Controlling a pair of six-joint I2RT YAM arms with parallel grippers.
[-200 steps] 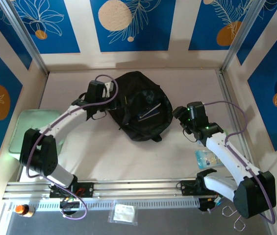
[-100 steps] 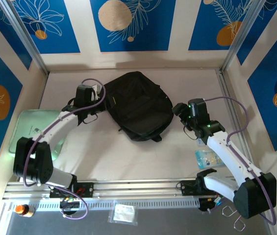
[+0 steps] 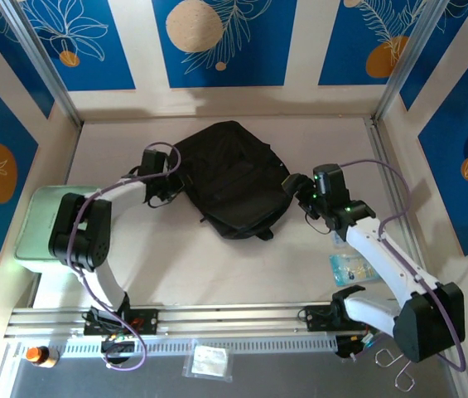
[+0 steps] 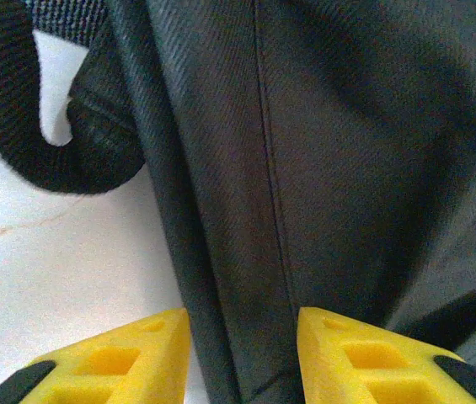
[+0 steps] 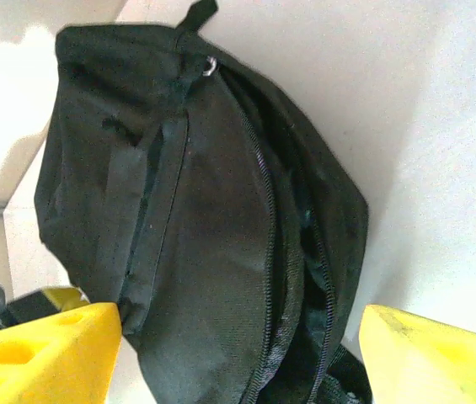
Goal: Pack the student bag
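Observation:
The student bag (image 3: 234,174), a large black backpack, lies flat in the middle of the table with its flap down. My left gripper (image 3: 166,170) sits low at the bag's left edge. In the left wrist view its yellow fingers (image 4: 128,358) stand close together with the bag's piped edge (image 4: 246,252) between them, not yet pinched, and a strap loop (image 4: 18,109) curls beside it. My right gripper (image 3: 294,186) hovers just off the bag's right side, open wide. The right wrist view looks along the bag (image 5: 204,210), where the zip (image 5: 271,252) gapes slightly.
A pale green tray (image 3: 43,224) lies at the left edge of the table. A clear plastic packet (image 3: 349,267) sits near the right arm's base. A small packet (image 3: 209,361) and an orange-capped bottle (image 3: 39,355) lie in front of the rail.
The bag's flap has dropped shut, hiding the books inside. My left gripper has moved to the bag's left edge and narrowed on it. The right gripper has edged left toward the bag.

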